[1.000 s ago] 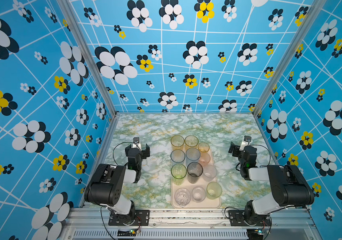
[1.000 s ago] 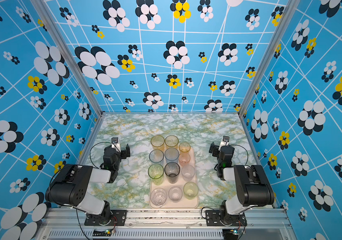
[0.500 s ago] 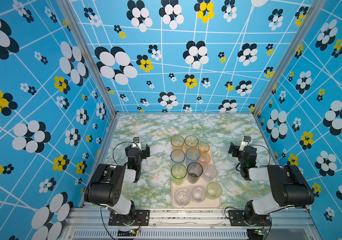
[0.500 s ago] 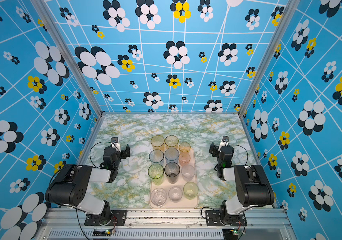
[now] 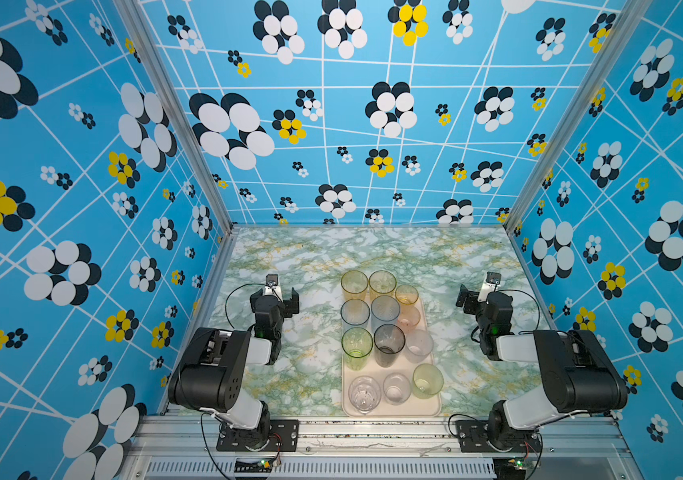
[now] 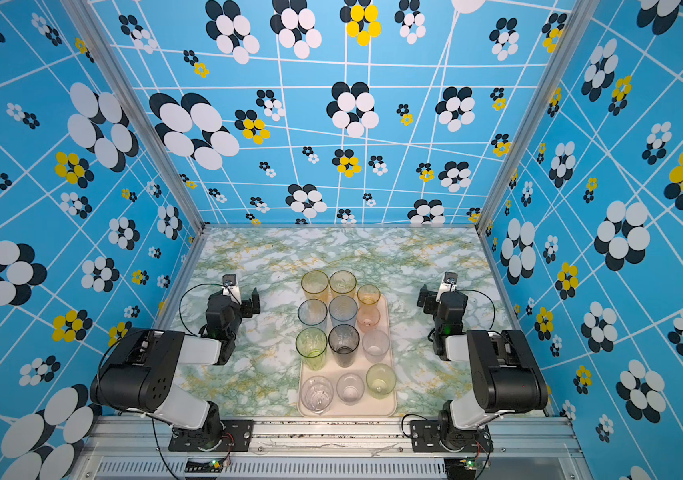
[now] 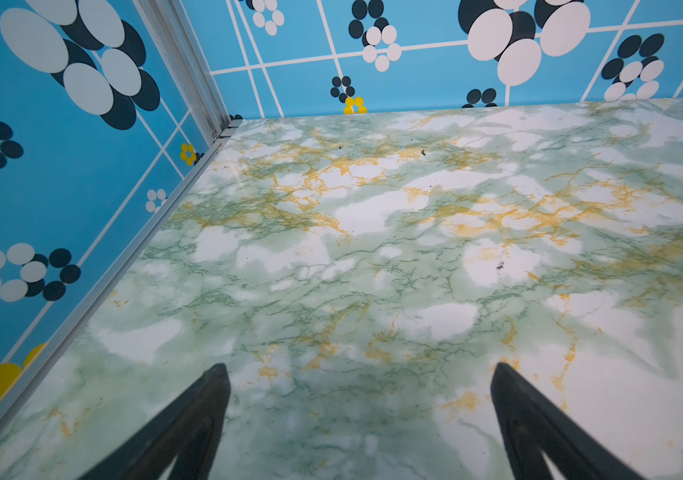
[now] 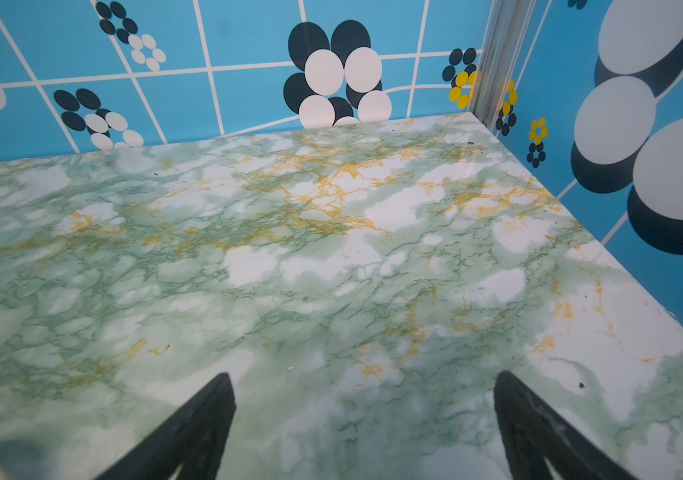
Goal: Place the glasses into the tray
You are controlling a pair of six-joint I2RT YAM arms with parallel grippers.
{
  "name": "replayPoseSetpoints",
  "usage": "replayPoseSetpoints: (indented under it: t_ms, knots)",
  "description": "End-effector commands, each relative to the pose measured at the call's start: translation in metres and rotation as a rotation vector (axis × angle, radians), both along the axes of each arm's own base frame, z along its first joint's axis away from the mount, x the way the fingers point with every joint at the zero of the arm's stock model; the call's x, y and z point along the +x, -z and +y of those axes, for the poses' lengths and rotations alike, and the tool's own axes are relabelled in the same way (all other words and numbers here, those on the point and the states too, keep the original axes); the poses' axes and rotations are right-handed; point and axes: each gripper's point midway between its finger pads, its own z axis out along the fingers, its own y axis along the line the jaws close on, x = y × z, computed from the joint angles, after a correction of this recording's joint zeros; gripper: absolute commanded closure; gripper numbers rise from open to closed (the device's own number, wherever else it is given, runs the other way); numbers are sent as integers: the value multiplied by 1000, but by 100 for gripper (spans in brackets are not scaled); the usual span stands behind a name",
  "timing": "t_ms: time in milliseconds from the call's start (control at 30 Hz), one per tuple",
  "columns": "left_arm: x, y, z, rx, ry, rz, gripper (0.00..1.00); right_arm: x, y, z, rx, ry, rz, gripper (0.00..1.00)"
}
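Bright even light, soft shadows (wrist views wide-angle warped)

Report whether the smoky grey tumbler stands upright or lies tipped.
Upright: the smoky grey tumbler shows its round open rim facing up, base on the tray.

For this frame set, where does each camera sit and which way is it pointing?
Both top views: high at the front, looking down and back at the tray and glasses; left arm and right arm show whole.
Left wrist: low over the marbled table, facing the back-left corner; only the open left gripper shows.
Right wrist: likewise, facing the back-right corner; only the open right gripper shows.
Shared: both wrist views catch table and back wall, no glasses.
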Motion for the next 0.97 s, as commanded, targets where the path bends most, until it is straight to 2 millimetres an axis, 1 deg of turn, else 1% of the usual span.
replayPoseSetpoints:
  t_ms: [0, 933]
  knots:
    - [4, -7, 1, -17, 0, -14, 1, 3, -1, 2, -4, -12, 0, 1]
    - [6, -5, 1, -31, 17, 1, 1, 2, 0, 2, -5, -13, 3, 1]
